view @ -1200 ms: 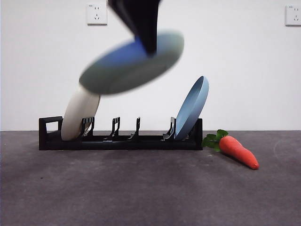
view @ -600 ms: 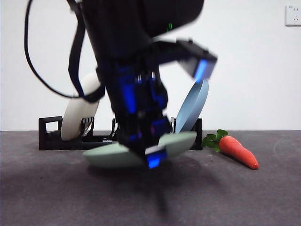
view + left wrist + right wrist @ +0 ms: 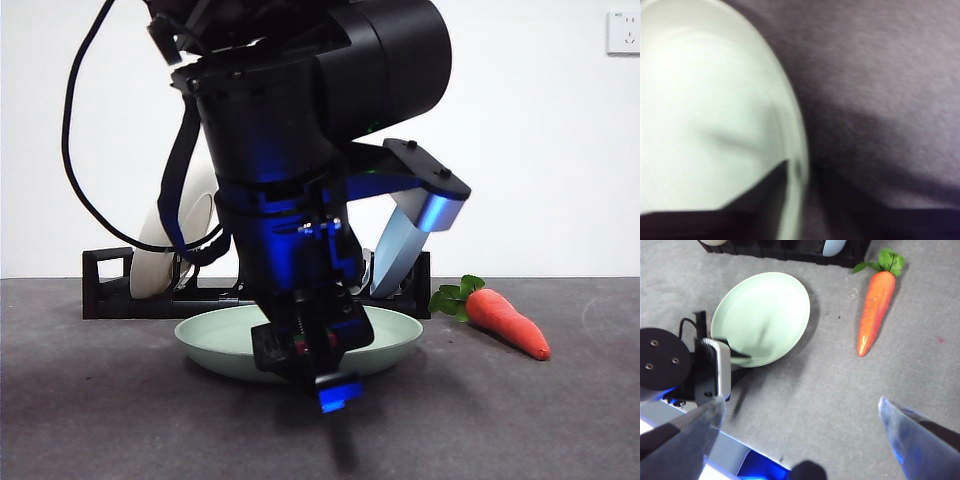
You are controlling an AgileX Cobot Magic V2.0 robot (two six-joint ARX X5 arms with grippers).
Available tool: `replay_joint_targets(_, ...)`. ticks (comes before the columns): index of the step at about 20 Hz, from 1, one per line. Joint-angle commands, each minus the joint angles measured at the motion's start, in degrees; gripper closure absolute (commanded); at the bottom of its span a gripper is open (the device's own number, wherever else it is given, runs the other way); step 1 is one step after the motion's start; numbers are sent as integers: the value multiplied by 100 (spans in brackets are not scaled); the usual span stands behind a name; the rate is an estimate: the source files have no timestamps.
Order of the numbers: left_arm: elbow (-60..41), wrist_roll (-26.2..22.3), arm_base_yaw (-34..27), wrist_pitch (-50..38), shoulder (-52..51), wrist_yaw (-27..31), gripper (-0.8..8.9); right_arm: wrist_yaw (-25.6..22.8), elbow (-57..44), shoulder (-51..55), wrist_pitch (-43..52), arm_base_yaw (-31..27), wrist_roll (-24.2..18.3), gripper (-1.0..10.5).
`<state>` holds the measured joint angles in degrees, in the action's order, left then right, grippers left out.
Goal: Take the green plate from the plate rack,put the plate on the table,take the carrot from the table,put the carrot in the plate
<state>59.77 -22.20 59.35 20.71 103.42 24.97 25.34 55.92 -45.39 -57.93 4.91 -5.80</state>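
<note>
Behind the dark grey, rough matte desk [image 3: 560,420] runs a plain white wall with a socket plate [image 3: 623,32] high at the right. Along the far side of the desk stands the long, low black plate rack [image 3: 110,285] with upright prongs and a loop handle at its left end; a cream-white plate [image 3: 160,262] leans in a slot near the left end and a blue plate [image 3: 397,250] leans near the right end. Just in front of the rack the round, shallow, pale sage-green plate [image 3: 215,335] lies flat on the desk. The left gripper [image 3: 320,375], big and dark with blue light on it, reaches down over the plate's near edge, and its wrist view shows a dark jaw lying over the plate's inner rim [image 3: 790,150]; the jaws are opening, letting go of the rim. The orange-red tapered toy carrot [image 3: 508,322] with its tuft of green leaves lies on the desk to the right of the plate, near the rack's right end, apart from both. The right gripper [image 3: 800,440] hangs high above the desk, its jaws spread wide and holding nothing.
</note>
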Motion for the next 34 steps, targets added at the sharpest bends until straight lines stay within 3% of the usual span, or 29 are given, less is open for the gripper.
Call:
replay_joint_targets(1,39,289,17,186,61,-136,463,7,20,-87,136,9,39,258)
replay_joint_targets(6,612,1108,42,1003,-756,-223,463,-17,20,-763,1071,9,197,258)
replay_joint_targets(12,1388,2426,39,1523,-2629,-1056,463,-192,20,-2573,2734,136,485,259)
replay_joint_targets(20,1539,2710,39,1755,-4568,-1010,465,-1403,22,-4715,4721,632,463,269)
replay_joint_targets(22,1539,2791,39,1910,-4819,-1012,467,-1615,26,-5077,5132,721,428,328)
replay_joint_targets(26,1539,2868,39,2212,-5031,-1010,467,-1945,31,-5630,5580,798,420,331)
replay_joint_targets(30,1539,2861,39,2406,-5036,-994,468,-1976,31,-5869,5663,798,426,577)
replay_joint_targets(33,1539,2861,39,2481,-5034,-776,468,-1941,31,-5869,5663,798,470,899)
replay_joint_targets(34,1539,2861,39,2520,-5034,-662,468,-1934,31,-5869,5659,798,498,959)
